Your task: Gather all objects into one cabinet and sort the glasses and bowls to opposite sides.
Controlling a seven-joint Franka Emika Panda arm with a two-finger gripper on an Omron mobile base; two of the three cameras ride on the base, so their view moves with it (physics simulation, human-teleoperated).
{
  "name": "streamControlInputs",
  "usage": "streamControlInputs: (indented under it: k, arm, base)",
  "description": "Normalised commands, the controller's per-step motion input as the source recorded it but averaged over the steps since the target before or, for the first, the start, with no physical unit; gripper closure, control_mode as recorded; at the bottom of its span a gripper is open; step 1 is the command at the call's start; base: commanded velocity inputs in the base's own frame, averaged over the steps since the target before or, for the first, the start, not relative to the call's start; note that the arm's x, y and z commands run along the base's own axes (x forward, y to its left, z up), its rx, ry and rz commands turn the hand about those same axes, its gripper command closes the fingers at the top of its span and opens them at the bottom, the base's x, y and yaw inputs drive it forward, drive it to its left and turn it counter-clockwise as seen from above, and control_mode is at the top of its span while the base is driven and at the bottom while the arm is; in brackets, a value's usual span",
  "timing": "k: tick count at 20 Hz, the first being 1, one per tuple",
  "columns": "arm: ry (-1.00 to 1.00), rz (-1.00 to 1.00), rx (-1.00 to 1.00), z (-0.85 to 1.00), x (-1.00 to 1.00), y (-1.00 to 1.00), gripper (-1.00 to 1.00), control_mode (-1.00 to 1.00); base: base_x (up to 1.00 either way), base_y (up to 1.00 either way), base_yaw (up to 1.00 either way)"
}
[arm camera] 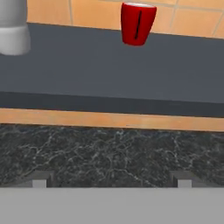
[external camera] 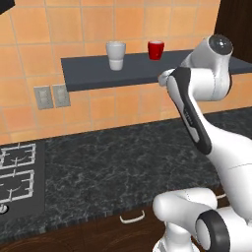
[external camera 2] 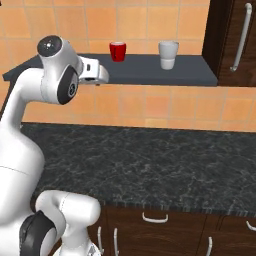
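Observation:
A small glossy red cup stands on the flat dark grey ledge, ahead of my gripper and slightly to its right. The fingertips stand wide apart with nothing between them, so the gripper is open, short of the ledge's front edge. The white tapered tumbler is on the same ledge, cut off at the left border. From the base, the red cup and tumbler stand apart on the ledge. The dark wood cabinet with its silver bar handle is shut at the ledge's right end.
Below the ledge runs a black marbled counter with a gas hob at its left. Two wall sockets sit on the orange tiles. Drawer fronts with pale handles line the counter's front. My own arm blocks the ledge's right part.

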Motion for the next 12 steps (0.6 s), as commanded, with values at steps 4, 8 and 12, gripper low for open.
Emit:
streamControlInputs:
  k: [4, 8, 12]
  arm:
    - [-0.17, -0.02, 0.0, 0.44, 0.44, -0.06, -1.0, -1.0]
    - [-0.06, -0.09, 0.0, 0.21, 0.66, -0.08, -1.0, -1.0]
    - [0.0, -0.11, 0.0, 0.24, 0.75, -0.05, -1.0, -1.0]
  base:
    - [0.0, 0.0, 0.0]
    - [0.0, 0.0, 0.0]
    - [0.0, 0.0, 0.0]
